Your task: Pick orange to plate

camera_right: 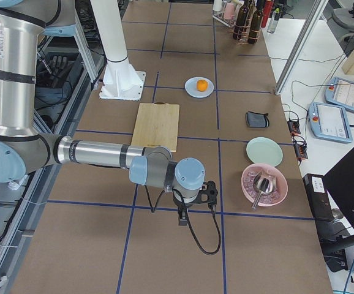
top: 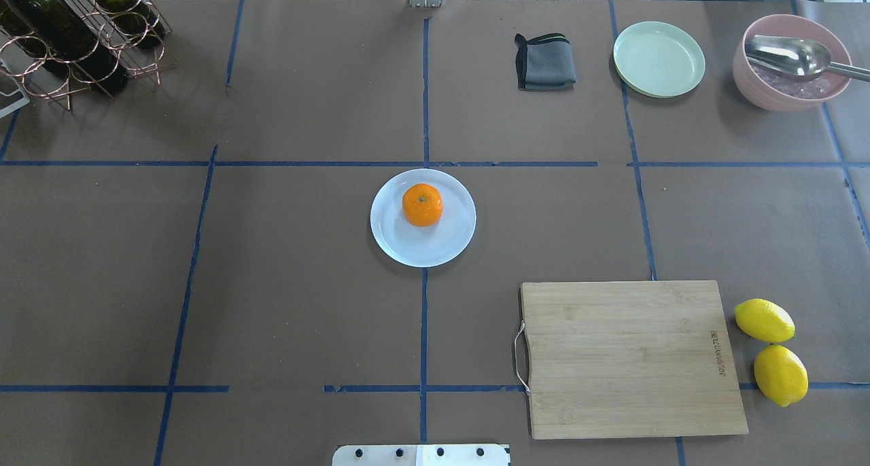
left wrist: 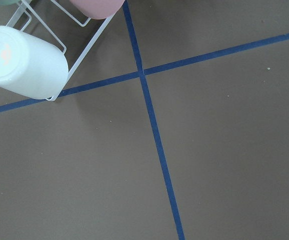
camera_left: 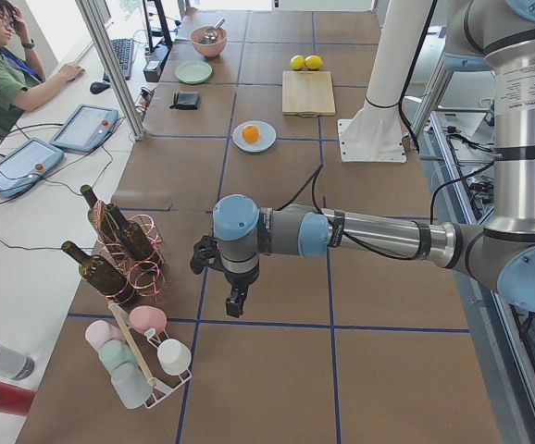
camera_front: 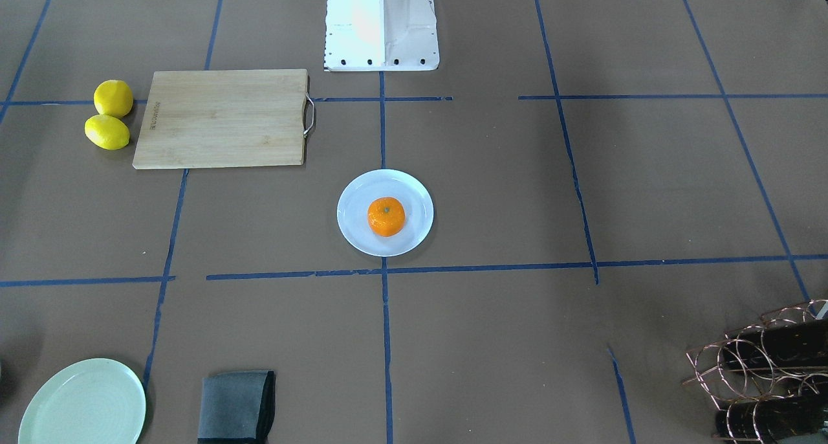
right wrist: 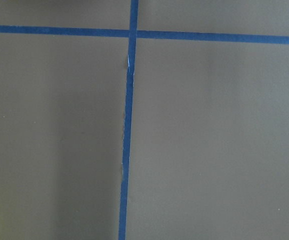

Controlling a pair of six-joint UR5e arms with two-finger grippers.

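Observation:
The orange [camera_front: 386,216] sits on the pale bluish-white plate [camera_front: 352,214] at the middle of the table, stem dimple up; the overhead view shows the orange [top: 422,204] toward the far part of the plate [top: 425,248]. Both arms are far from it and absent from the overhead and front views. In the exterior left view my left gripper [camera_left: 235,301] points down near the bottle rack. In the exterior right view my right gripper [camera_right: 182,217] hangs over bare table near the pink bowl. Whether either is open or shut, I cannot tell. Neither wrist view shows any fingers, only table and tape, and in the left one also cups on a rack.
A wooden cutting board [top: 632,357] lies at the near right with two lemons [top: 771,350] beside it. A mint-green plate [top: 658,58], a grey cloth [top: 545,62] and a pink bowl with a spoon [top: 792,62] stand at the back right. A wine rack [top: 75,31] is at the back left. A cup rack [left wrist: 29,62] is near the left wrist.

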